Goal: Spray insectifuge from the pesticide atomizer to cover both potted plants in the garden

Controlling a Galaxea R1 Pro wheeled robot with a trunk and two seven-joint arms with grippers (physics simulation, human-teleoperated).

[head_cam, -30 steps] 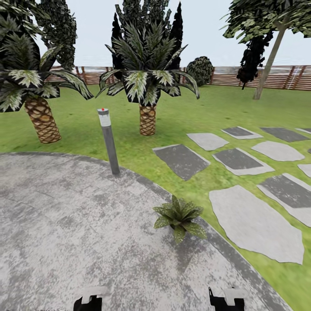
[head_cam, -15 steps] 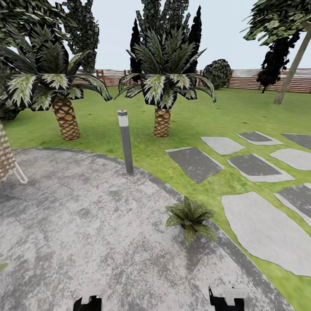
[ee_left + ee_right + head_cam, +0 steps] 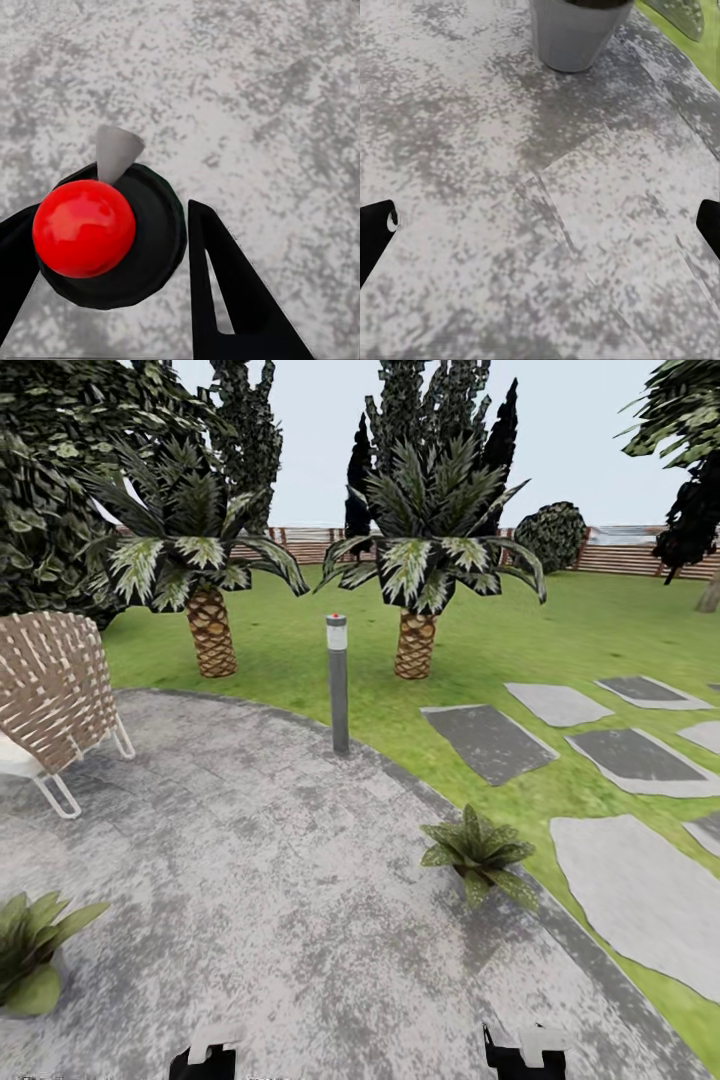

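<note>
The atomizer (image 3: 84,229) appears already picked up: its red-knobbed dark cap and grey nozzle sit between the fingers of the left gripper (image 3: 109,217), which look clamped on it. The right gripper (image 3: 547,217) hangs wide apart and empty over the patio (image 3: 250,880). So spraying is the step in hand. One plant (image 3: 478,850) stands at about one o'clock at the patio's edge and the other plant (image 3: 30,950) at about nine o'clock. The next move likely calls for closing on one of them and aiming the nozzle at its leaves. No brand, label or writing can be read anywhere.
</note>
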